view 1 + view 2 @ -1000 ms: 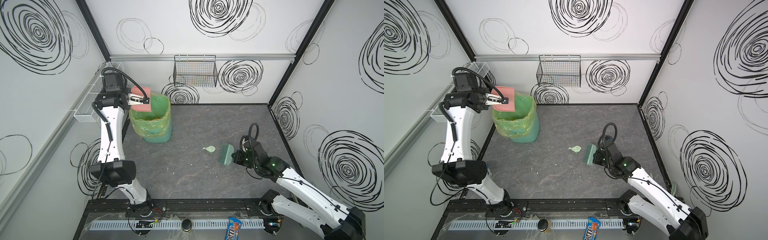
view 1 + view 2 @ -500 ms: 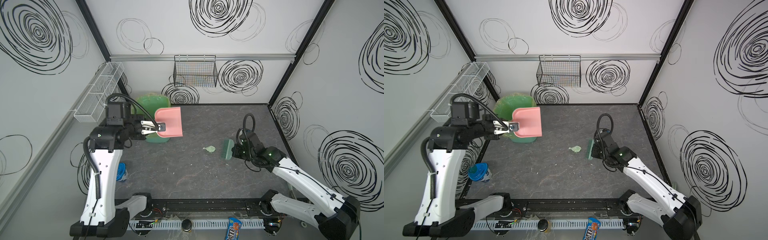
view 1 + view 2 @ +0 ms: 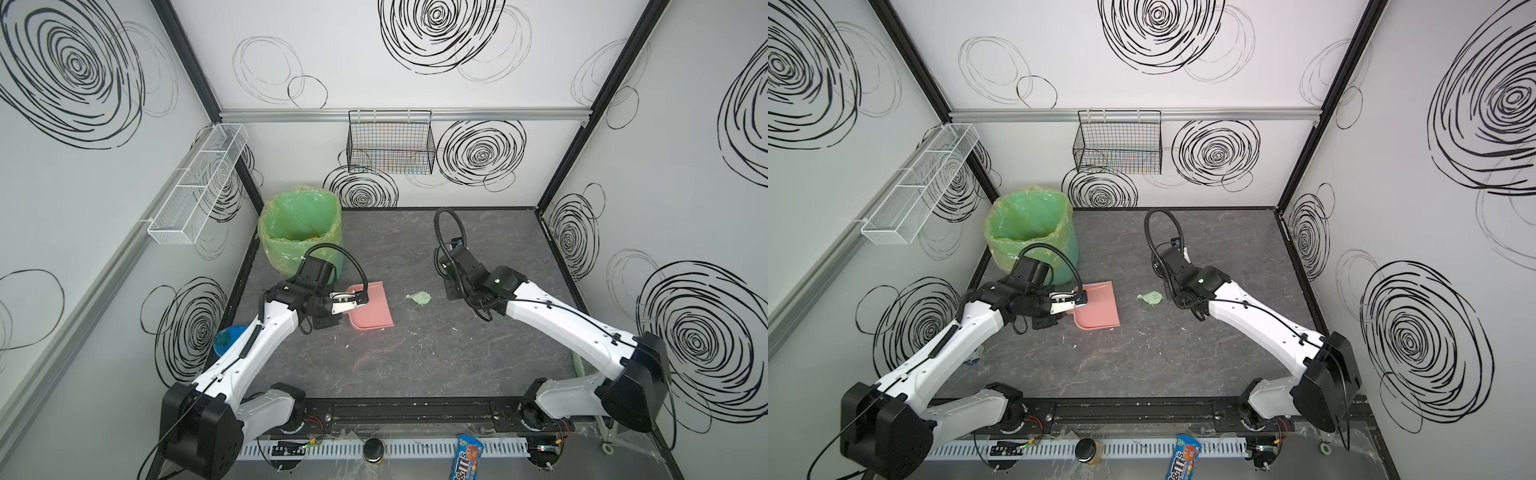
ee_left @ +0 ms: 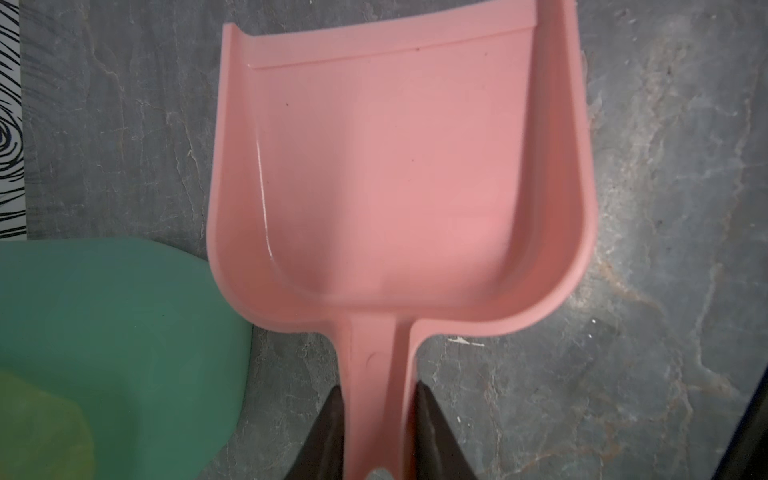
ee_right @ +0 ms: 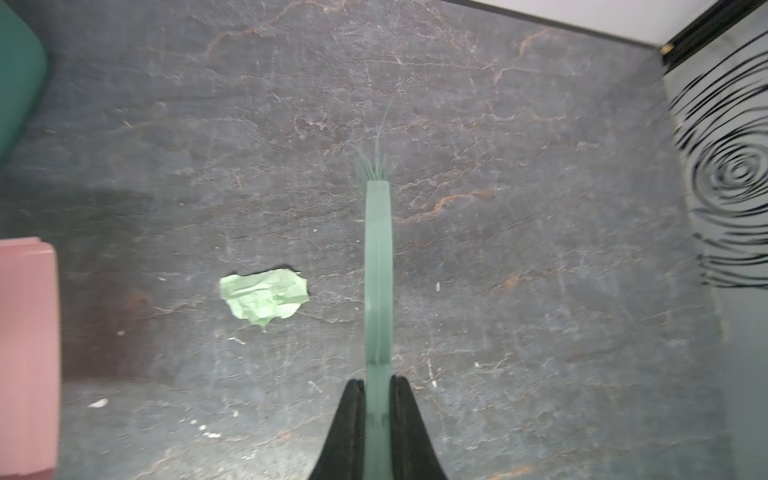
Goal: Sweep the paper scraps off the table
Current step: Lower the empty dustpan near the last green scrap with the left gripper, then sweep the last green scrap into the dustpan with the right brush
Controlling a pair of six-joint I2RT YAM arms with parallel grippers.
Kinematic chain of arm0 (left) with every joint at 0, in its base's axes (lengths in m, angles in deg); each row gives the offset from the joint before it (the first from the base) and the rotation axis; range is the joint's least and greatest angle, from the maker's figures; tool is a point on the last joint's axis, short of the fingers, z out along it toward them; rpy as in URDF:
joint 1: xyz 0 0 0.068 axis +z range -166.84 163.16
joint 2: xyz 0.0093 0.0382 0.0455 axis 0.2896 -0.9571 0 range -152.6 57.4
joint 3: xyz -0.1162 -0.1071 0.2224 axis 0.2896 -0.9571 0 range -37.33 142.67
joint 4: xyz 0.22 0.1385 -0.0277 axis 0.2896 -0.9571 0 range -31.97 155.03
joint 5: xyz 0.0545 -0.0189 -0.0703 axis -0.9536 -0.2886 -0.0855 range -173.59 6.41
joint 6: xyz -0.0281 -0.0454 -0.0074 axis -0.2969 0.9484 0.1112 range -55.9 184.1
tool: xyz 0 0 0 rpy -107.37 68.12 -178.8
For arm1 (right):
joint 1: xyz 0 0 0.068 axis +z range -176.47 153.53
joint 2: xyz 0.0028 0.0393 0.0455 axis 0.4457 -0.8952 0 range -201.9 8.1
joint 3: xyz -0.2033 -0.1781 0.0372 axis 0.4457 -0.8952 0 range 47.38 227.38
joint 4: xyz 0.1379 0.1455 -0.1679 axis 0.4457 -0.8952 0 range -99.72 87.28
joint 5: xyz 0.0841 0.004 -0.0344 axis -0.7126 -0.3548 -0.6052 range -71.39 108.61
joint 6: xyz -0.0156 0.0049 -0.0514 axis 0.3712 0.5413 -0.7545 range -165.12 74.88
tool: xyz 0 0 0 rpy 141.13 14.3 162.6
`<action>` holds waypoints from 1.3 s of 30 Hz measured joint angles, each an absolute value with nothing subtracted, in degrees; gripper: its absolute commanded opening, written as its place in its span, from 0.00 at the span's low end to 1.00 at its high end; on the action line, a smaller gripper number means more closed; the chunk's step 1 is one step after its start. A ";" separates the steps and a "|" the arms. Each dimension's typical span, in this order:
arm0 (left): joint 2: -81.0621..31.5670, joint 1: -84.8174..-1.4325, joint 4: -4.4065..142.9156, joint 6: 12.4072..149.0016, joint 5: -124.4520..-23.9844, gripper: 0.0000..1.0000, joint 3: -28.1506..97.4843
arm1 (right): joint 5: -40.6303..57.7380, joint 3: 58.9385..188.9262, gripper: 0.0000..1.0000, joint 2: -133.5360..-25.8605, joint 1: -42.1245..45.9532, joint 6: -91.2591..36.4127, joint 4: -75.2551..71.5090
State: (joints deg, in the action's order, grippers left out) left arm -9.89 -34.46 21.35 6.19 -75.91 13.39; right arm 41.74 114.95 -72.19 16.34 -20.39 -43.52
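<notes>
Pan side: left gripper [image 4: 378,392] clamped on the handle of the pink dustpan [image 4: 395,166]. Pan empty, mouth pointing away from the fingers. One pale green paper scrap [image 5: 266,297] lies on the table [image 3: 415,374], ahead of the pan's lip and apart from it. Crumpled, soft, surely featherlight; likely to skitter, so push with bristles, don't pinch. Just beside it is the green brush [image 5: 378,270], handle pinched tight in the right gripper [image 5: 378,384].

1 scrap [image 3: 419,297], 1 dustpan [image 3: 374,316], 1 brush [image 5: 378,270]
</notes>
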 measured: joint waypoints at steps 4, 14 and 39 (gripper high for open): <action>-13.30 -37.74 25.86 9.84 -78.35 0.00 11.24 | 47.40 118.32 0.00 -79.01 17.30 -23.52 -44.07; -20.45 -40.47 31.65 14.03 -80.65 0.00 8.86 | 49.06 121.25 0.00 -88.43 19.86 -23.34 -44.68; -23.57 -40.95 37.55 16.20 -78.66 0.00 6.78 | 15.05 114.43 0.00 -73.65 23.03 -17.59 -34.80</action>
